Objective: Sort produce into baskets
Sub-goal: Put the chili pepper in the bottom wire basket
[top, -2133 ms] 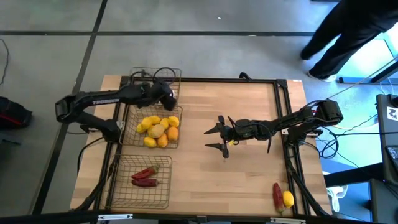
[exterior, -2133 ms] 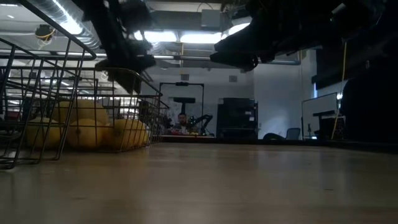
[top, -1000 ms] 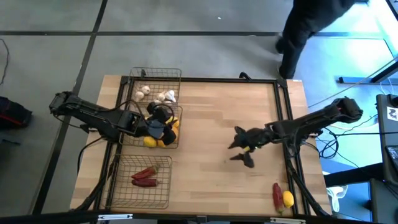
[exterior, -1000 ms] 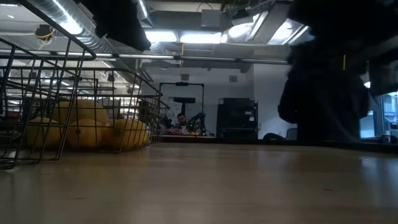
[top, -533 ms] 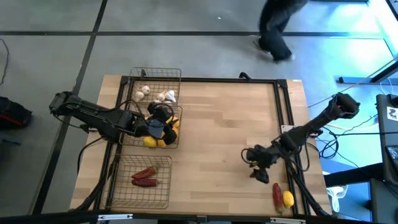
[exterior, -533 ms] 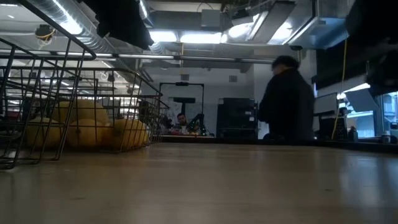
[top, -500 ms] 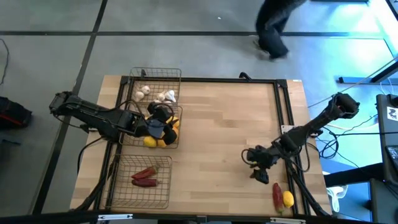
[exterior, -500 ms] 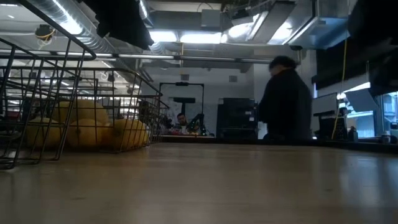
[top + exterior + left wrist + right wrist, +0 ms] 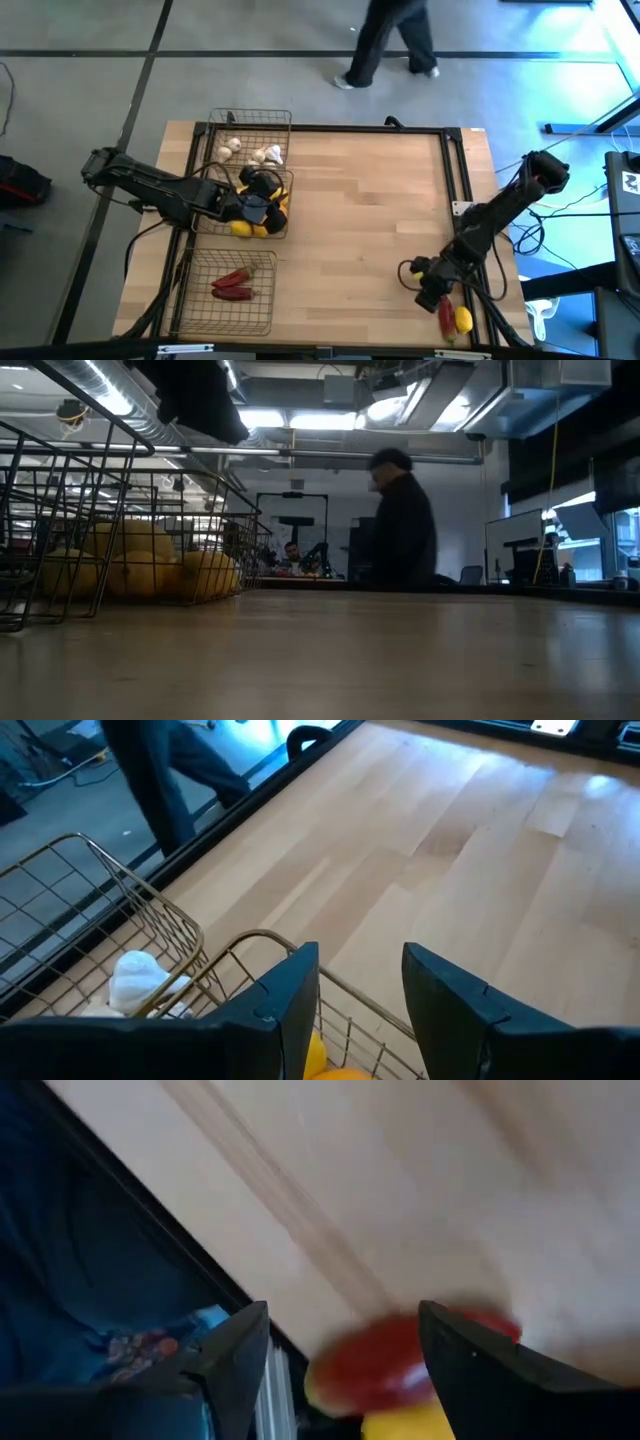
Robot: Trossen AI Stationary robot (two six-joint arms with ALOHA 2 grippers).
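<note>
Beside the red chili (image 9: 445, 316) — right pincer (image 9: 428, 291) has swung down, open.

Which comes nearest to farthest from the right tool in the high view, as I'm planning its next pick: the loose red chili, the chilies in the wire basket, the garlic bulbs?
1. Loose red chili pepper, near-right table corner, right beside the right tool, whose fingers stand apart.
2. Red chili peppers in the near-left wire mesh basket, across the table.
3. Whitish garlic bulbs in the far-left wire basket, farthest.
</note>
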